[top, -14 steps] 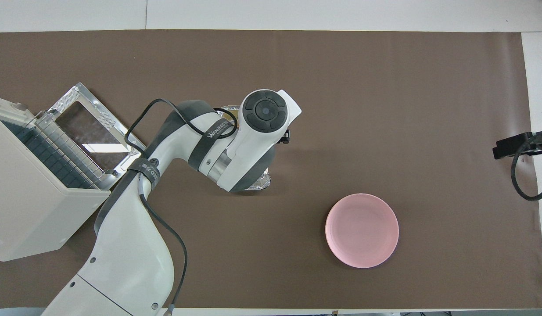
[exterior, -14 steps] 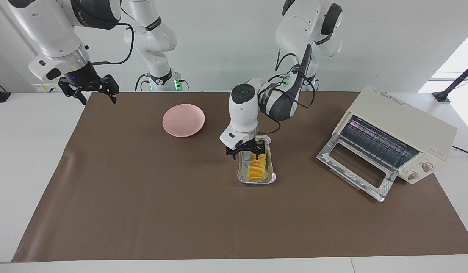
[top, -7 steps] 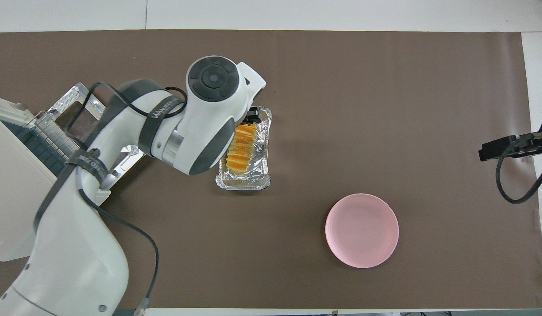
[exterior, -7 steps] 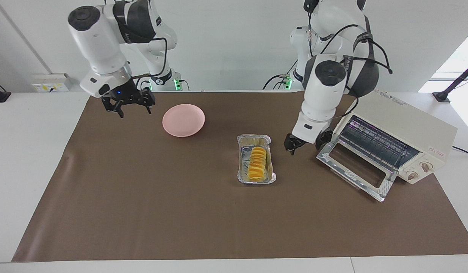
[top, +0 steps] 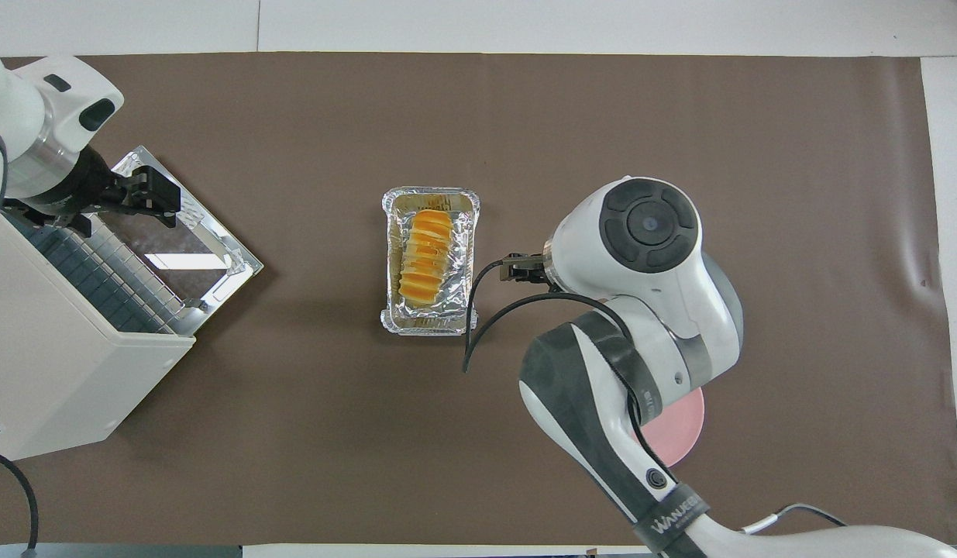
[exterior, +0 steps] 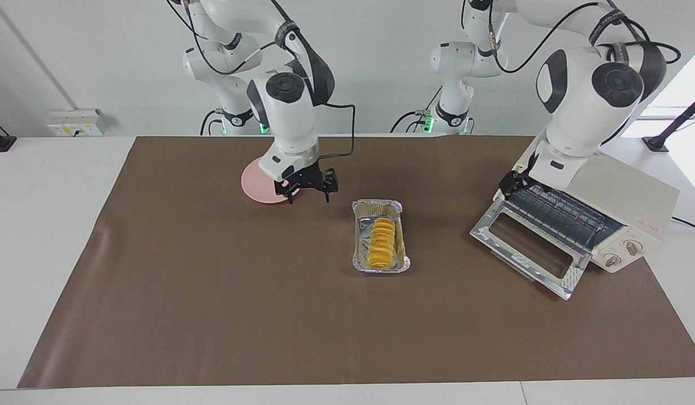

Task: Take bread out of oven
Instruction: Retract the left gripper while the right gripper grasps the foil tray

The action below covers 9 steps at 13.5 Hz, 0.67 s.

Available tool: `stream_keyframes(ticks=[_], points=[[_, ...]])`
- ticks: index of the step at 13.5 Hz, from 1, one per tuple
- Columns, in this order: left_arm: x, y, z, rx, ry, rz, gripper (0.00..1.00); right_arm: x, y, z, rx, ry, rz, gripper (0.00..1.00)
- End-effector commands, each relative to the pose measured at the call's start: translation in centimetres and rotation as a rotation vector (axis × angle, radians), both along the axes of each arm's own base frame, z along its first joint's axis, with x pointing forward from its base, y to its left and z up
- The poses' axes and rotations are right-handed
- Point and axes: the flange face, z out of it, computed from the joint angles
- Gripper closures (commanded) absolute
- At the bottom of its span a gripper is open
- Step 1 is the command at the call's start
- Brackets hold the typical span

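Observation:
The bread (exterior: 381, 243), a ridged golden-yellow loaf, lies in a silver foil tray (exterior: 359, 250) on the brown mat, outside the oven; it also shows in the overhead view (top: 424, 256). The cream oven (exterior: 611, 185) stands at the left arm's end with its glass door (exterior: 527, 253) dropped open and its wire rack bare. My left gripper (exterior: 508, 184) hangs by the oven's upper front edge, over the door (top: 176, 232) in the overhead view. My right gripper (exterior: 309, 190) is open and empty, in the air between the plate and the tray.
A round pink plate (exterior: 257, 180) lies nearer to the robots than the tray, toward the right arm's end, partly covered by the right arm in the overhead view (top: 686, 438). The foil tray (top: 469, 232) sits mid-mat.
My left gripper has drawn away from the tray to the oven's front. My right gripper has swung in from its end of the table, past the plate, toward the tray.

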Motion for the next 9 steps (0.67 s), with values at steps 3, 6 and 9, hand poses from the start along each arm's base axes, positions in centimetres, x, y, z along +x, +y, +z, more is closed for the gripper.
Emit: stream_keyframes(ticks=[3,6,9], points=[[-5.8,1.2,0.9,-0.015,0.049,-0.021,0.0,2.9,6.5,-3.9,0.039,0.013,-0.107,0.0],[-5.3,3.0,1.2,-0.046,0.052,-0.063,0.0,4.0,7.5,-7.9,0.144,0.03,-0.24,0.0],[-6.2,3.8,1.1,-0.054,0.091,-0.096,0.0,3.6,7.3,-10.3,0.146,0.02,-0.247,0.0]])
